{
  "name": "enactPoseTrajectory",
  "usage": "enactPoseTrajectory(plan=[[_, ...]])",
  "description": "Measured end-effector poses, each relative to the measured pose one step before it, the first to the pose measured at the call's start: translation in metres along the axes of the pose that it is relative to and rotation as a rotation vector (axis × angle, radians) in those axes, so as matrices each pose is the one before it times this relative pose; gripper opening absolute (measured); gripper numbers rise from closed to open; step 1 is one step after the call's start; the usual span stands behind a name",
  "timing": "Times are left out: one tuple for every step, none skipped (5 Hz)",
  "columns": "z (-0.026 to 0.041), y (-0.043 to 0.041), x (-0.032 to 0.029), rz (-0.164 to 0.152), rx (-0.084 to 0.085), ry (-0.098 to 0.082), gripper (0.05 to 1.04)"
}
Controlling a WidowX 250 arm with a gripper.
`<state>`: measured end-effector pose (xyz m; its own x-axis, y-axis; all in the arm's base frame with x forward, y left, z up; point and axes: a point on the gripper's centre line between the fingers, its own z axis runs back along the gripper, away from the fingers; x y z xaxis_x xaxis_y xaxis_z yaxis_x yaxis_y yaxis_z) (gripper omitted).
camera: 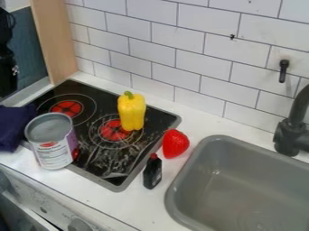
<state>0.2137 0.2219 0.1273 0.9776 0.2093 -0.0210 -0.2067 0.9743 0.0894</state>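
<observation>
Yellow in body and green at the stem, a bell pepper (pixel 132 113) stands upright on the stove (pixel 100 168), over the back part of the right-hand red burner mark (pixel 113 131). The stove top is black and glossy, with pale streaks across its front right part and a grey rim. A second red burner mark (pixel 66 108) lies at the left, behind the can (pixel 52 146). That can, metallic grey at the top with a white and purple label, is at the stove's front left edge. Directly left of it is a dark blue cloth (pixel 13 127), bunched at the view's left edge.

Black hardware of the end effector (pixel 10 67) is noted at the upper left edge, above the cloth and apart from it; whether it is open or closed cannot be told.

Right of the stove, on the white tabletop (pixel 114 205), a red strawberry (pixel 175 144) sits close to the stove's rim. Just in front of it is a small black bottle (pixel 152 173) with a red cap. Farther right, a grey sink (pixel 211 155) is set into the surface, with a black faucet (pixel 292 135) behind it. White tiles (pixel 151 79) with dark joints line the wall.
</observation>
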Motion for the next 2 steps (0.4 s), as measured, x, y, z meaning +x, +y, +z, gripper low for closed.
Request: enactPoseTrajectory(plan=[[-0.00824, -0.00194, -0.00133, -0.0020, -0.0164, 0.0240, 1.000], [0.02876, -0.02018, 0.00080, -0.0871, -0.0186, -0.0684, 1.000]])
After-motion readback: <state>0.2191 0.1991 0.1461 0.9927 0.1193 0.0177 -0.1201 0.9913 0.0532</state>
